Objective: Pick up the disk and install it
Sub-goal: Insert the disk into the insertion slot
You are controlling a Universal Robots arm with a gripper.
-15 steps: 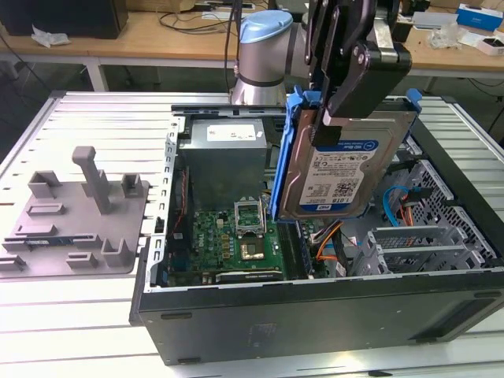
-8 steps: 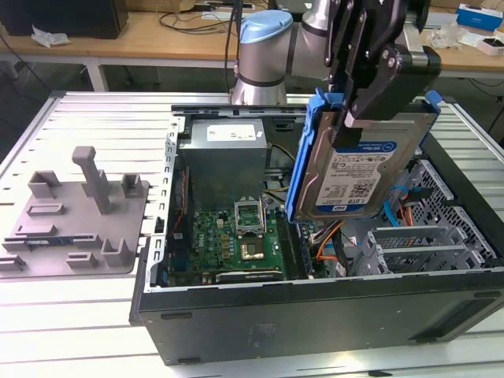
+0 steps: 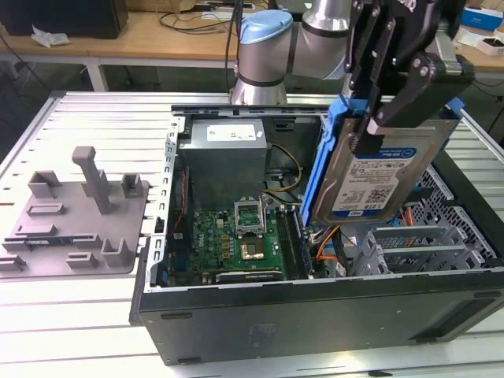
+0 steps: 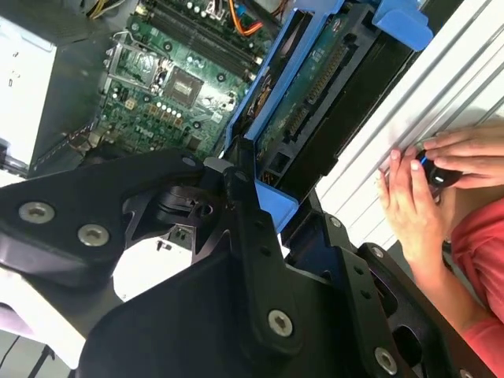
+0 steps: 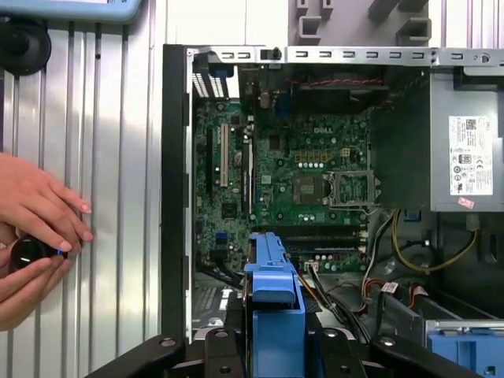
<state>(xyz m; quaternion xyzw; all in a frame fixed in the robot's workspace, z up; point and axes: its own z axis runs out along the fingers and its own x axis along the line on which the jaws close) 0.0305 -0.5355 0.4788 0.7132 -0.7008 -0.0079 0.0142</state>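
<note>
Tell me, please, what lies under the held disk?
Under the disk, orange cables and a grey drive cage show inside the open case; the disk covers the bay area behind it.

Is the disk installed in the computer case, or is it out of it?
Out. In the exterior view the gripper holds the disk tilted on edge above the open case, not seated inside it.

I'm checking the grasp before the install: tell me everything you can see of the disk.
The disk is a flat silver metal drive with a white-and-blue label, framed by a blue plastic carrier. It hangs tilted, nearly on edge, above the open computer case, toward the exterior view's right. The gripper is shut on its upper part; nothing else appears to touch it.
</note>
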